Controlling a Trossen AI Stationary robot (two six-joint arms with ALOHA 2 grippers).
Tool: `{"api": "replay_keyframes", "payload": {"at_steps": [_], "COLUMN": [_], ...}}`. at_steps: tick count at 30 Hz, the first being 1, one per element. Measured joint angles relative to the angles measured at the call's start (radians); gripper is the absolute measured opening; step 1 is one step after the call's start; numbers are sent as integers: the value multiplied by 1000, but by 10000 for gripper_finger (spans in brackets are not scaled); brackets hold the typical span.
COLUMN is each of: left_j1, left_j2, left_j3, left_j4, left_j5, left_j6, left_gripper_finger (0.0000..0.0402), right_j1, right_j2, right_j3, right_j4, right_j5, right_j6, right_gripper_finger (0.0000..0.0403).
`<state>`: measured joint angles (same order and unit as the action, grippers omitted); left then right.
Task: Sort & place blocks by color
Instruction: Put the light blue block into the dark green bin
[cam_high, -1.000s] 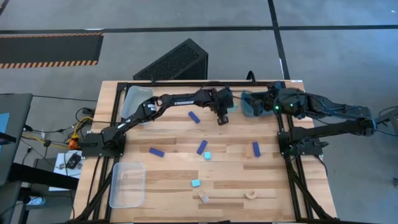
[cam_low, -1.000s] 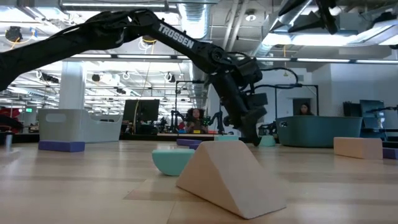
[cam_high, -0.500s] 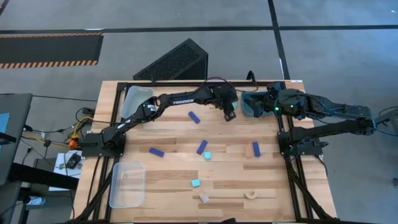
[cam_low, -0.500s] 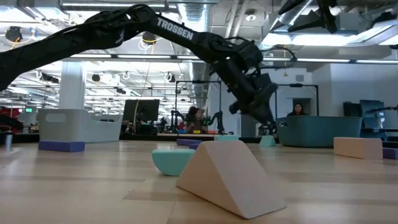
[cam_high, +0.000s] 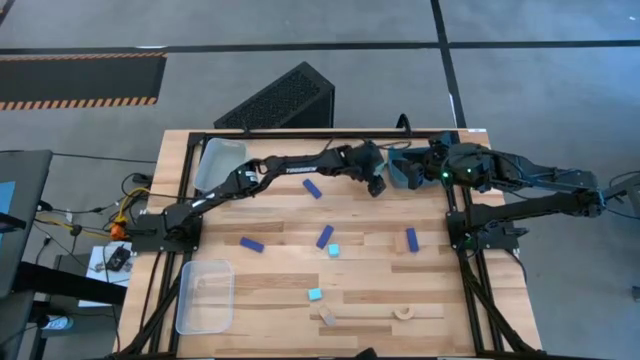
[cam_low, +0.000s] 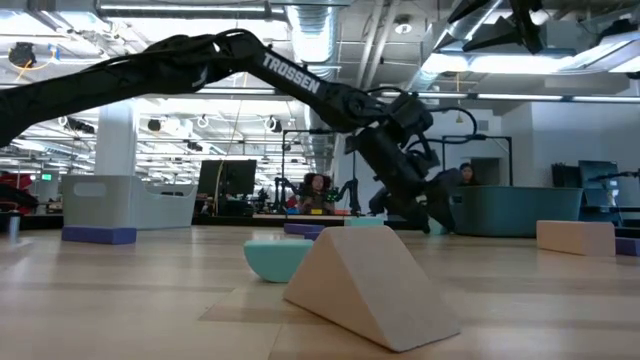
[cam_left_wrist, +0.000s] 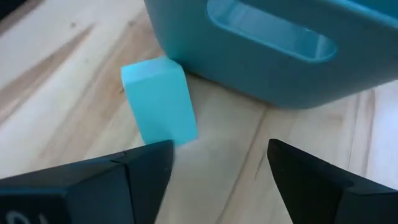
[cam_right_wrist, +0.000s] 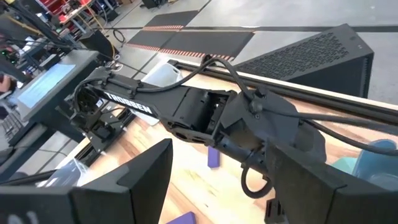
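A light cyan block (cam_left_wrist: 160, 102) stands upright on the table beside the teal bin's wall (cam_left_wrist: 280, 56). My left gripper (cam_left_wrist: 217, 168) is open and slants down toward the table, and the block lies just beyond one fingertip. In the high view this gripper (cam_high: 377, 184) is at the teal bin's (cam_high: 396, 160) left side and hides the block. My right gripper (cam_right_wrist: 217, 186) waits open, raised over the far right by the teal bin. Dark blue bars (cam_high: 312, 188) (cam_high: 325, 237), cyan cubes (cam_high: 333, 250) (cam_high: 314, 295) and tan pieces (cam_high: 328, 319) lie scattered on the table.
A grey bin (cam_high: 215, 163) stands at the far left and a clear bin (cam_high: 205, 295) at the near left. More blue bars (cam_high: 251, 243) (cam_high: 411, 239) and a tan ring piece (cam_high: 403, 312) lie on the boards. A tan wedge (cam_low: 370, 285) sits near the low camera.
My left gripper has gone toward the table's right edge, up to the teal bin's side. It rose on the way and then sank low again, and its wrist has rolled.
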<state>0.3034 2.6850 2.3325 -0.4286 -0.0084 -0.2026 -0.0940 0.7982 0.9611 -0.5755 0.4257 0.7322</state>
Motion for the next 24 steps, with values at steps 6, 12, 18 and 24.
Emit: {"api": "replay_keyframes", "payload": {"at_steps": [6, 12, 18, 24], "left_j1": [-12, -12, 9, 63], "left_j2": [0, -19, -41, -42], "left_j3": [24, 24, 24, 21], "left_j4": [-14, 2, 16, 96], "left_j5": [-50, -51, -31, 41], "left_j6": [28, 66, 105, -24], "left_gripper_finger": [254, 254, 248, 180], "right_j1": [0, 0, 0, 0], "right_j2": [0, 0, 0, 0], "right_j3": [0, 0, 0, 0], "right_j4": [0, -5, -33, -33], "right_j5": [-10, -10, -10, -9], "right_j6": [0, -6, -7, -5], "right_gripper_finger": [281, 281, 281, 281]}}
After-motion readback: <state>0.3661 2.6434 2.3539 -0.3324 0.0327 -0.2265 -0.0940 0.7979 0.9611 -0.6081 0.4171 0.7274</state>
